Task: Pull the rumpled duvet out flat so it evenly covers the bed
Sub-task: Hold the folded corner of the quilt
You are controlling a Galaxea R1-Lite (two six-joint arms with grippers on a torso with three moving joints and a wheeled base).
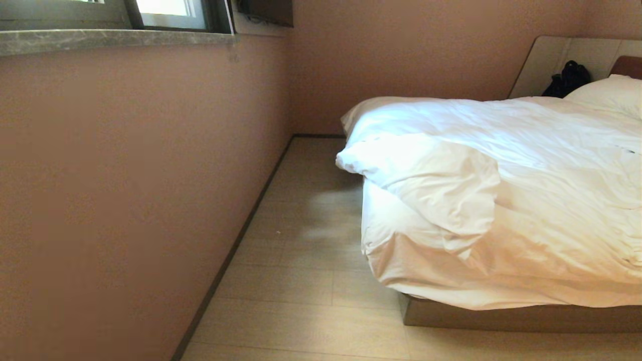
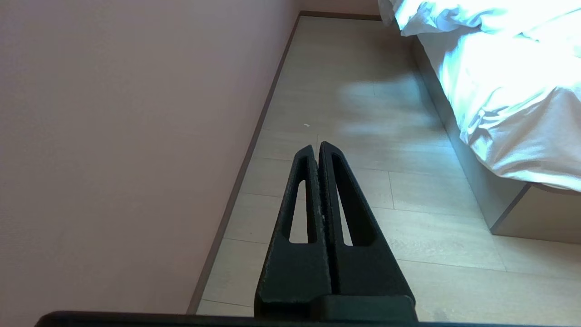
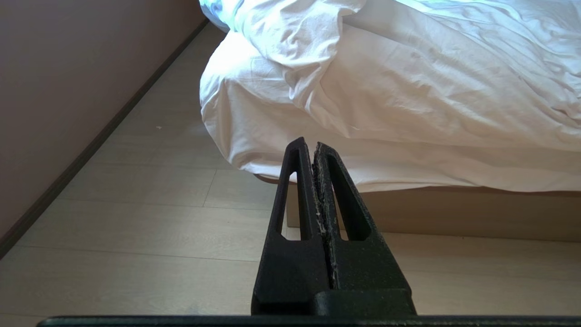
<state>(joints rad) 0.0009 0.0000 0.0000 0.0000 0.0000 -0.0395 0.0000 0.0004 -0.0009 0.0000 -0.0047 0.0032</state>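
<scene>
Soft, light white duvet [image 1: 501, 165] is best gripped at its folded near-left corner; both end effectors [image 2: 317, 147] [image 3: 310, 145] are seen closed, empty.

Rumpled white duvet [image 1: 501, 165] bunched on bed [image 1: 521, 318]

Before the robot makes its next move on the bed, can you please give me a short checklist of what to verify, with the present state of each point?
1. Duvet flat and even on the bed: not ok; it is rumpled, with a corner folded back near the foot.
2. Left gripper free: ok; shut, holding nothing, over the floor beside the bed.
3. Right gripper free: ok; shut, holding nothing, pointing at the bedding at the foot of the bed.
4. Either gripper touching the duvet: not ok; both are apart from it.
5. Floor between wall and bed free of big things: ok.
6. Far side of the bed: cannot tell; out of view.
</scene>
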